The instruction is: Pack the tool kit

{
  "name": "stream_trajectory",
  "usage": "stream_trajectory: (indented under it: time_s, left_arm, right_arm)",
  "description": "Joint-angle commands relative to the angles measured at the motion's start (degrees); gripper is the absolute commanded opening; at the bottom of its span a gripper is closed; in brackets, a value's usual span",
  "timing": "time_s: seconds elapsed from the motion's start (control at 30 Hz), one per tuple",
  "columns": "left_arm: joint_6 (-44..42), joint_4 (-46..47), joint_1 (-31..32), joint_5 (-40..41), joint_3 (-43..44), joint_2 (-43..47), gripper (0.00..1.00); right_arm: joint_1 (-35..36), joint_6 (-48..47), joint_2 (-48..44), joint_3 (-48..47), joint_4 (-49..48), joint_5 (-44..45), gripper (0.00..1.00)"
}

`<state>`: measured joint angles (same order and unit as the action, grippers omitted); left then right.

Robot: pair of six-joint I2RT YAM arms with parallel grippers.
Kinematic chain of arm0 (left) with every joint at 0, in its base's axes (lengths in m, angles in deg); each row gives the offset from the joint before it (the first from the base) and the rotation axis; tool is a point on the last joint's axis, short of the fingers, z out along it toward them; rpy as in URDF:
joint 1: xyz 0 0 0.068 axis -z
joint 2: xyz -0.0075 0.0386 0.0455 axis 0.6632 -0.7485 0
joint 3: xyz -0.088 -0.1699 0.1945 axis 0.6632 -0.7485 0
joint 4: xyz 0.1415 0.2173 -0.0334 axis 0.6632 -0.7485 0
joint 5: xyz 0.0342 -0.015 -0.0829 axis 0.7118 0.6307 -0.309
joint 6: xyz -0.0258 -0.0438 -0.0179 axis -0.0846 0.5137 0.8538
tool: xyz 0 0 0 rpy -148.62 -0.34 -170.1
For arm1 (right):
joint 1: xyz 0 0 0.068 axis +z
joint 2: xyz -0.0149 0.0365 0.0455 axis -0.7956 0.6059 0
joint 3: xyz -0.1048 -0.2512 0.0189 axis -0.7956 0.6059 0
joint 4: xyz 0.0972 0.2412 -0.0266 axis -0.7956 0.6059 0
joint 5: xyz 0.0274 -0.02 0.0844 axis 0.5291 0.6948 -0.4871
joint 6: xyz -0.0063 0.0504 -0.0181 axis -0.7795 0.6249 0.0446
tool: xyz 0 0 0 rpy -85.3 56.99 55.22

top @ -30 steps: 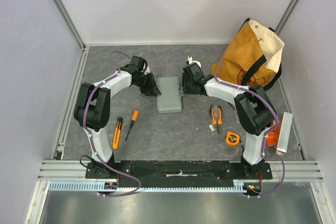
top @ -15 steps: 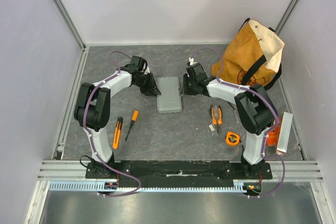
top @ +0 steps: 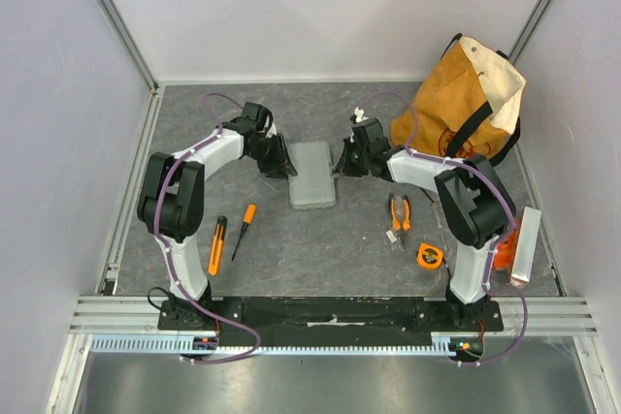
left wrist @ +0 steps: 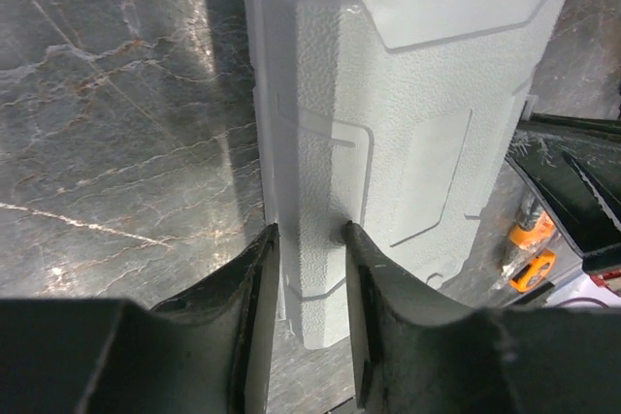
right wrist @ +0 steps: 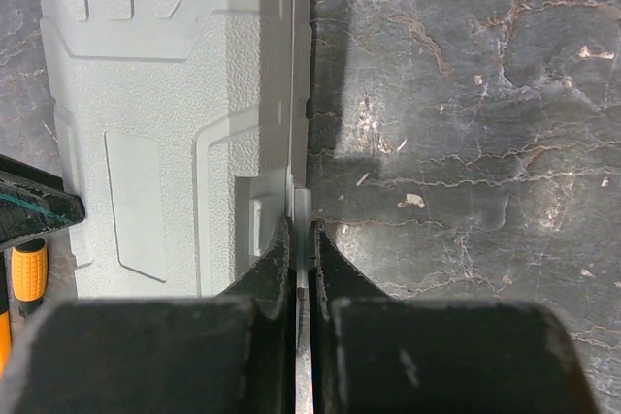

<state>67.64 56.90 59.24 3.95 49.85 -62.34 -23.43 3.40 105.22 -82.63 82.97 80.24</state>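
Well, the dark grey, stone-like desk (top: 320, 249) sits inside plain white walls (top: 320, 7), with a tan bag (top: 466, 109) in the far right corner. The closed grey tool kit (top: 312, 175) lies flat in the middle. The left pincer (left wrist: 308, 235) pinches its left rim, and the right pincer (right wrist: 302, 232) is squeezed tight on its right edge.

There is one closed grey tool kit case (top: 311, 175) and one tan canvas bag (top: 466, 104). Four tools lie loose: one screwdriver (top: 244, 230), one knife (top: 216, 245), one pair of pliers (top: 399, 212) and one tape measure (top: 429, 256). At the right edge sit one orange box (top: 501, 257) and what may be one pale flat bar (top: 525, 244).
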Motion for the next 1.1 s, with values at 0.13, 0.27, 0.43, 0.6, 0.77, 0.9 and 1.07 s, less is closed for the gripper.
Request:
stream_trajectory:
  time_s: [0.13, 0.27, 0.43, 0.6, 0.77, 0.9, 1.07]
  left_arm:
    - [-5.7, -9.0, -0.2, 9.4, 6.8, 1.5, 0.5]
    - [-5.7, -7.6, 0.0, 7.1, 9.2, 5.0, 0.57]
    - [-4.5, -0.6, 1.0, -3.1, 8.6, 6.7, 0.63]
    - [-2.5, 6.0, 2.1, -13.3, 9.0, 3.6, 0.64]
    - [-1.5, 9.2, 3.0, -15.9, 9.8, 2.3, 0.65]
    - [-2.3, 7.2, 3.5, -13.1, 10.6, 1.8, 0.67]
    - [-4.2, 3.7, 3.8, -10.9, 11.5, 0.6, 0.68]
  right_arm:
    - [0.1, -0.4, -8.4, -0.5, 1.8, 3.0, 0.0]
    - [0.3, -0.5, -11.3, -3.5, 7.0, 5.9, 0.0]
    - [1.3, -0.8, -12.9, -6.5, 12.2, 8.9, 0.0]
    - [3.9, -0.9, -13.0, -8.9, 16.1, 12.1, 0.0]
    - [7.0, -1.7, -12.2, -13.1, 21.1, 17.5, 0.0]
    - [8.9, -2.1, -11.7, -15.9, 23.8, 21.1, 0.0]
    - [10.4, -2.9, -11.7, -17.8, 25.4, 24.1, 0.0]
